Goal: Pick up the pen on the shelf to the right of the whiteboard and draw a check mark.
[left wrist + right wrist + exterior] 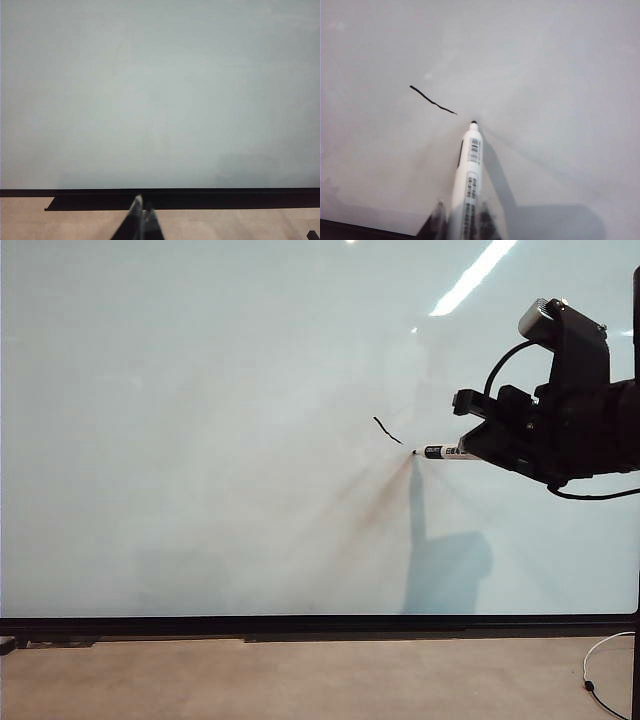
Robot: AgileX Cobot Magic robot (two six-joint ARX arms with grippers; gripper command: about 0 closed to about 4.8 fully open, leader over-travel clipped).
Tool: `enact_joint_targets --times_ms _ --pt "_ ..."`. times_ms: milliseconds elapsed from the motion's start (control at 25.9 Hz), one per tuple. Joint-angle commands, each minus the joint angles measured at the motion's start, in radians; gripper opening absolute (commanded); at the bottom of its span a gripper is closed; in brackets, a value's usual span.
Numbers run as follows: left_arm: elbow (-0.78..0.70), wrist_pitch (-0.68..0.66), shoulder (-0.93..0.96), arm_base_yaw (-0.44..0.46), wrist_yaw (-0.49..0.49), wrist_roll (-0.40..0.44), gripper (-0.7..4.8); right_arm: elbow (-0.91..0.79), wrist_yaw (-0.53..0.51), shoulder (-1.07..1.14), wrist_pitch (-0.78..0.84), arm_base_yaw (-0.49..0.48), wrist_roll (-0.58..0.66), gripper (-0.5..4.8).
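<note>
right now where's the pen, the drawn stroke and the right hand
pen [468, 175], right wrist view, barrel by its labels
black stroke [432, 101], right wrist view, middle of the line
right hand [478, 449], exterior view, fingertips clamped on the pen

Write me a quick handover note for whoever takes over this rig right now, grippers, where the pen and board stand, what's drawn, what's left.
Right gripper: shut on the pen, out at the right of the whiteboard, pen tip at the board just past the stroke's lower end.
Left gripper: shut, empty, parked low in front of the board's bottom frame.
Done: pen picked up; the short left stroke of the check mark is drawn, slanting down to the right.
Left: draw the long rising right stroke from where the tip is now. Whether the tip touches the board cannot be told.
</note>
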Motion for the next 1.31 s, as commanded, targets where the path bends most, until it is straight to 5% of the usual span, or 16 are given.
enact_joint_targets --times_ms 39,1315 --pt "0.003 0.013 0.0 0.0 0.0 0.005 -0.05 0.004 0.031 -0.002 0.019 -0.001 -0.008 -0.05" --pt "0.003 0.013 0.0 0.0 0.0 0.005 -0.04 0.011 0.111 -0.02 -0.024 -0.002 -0.462 -0.05"
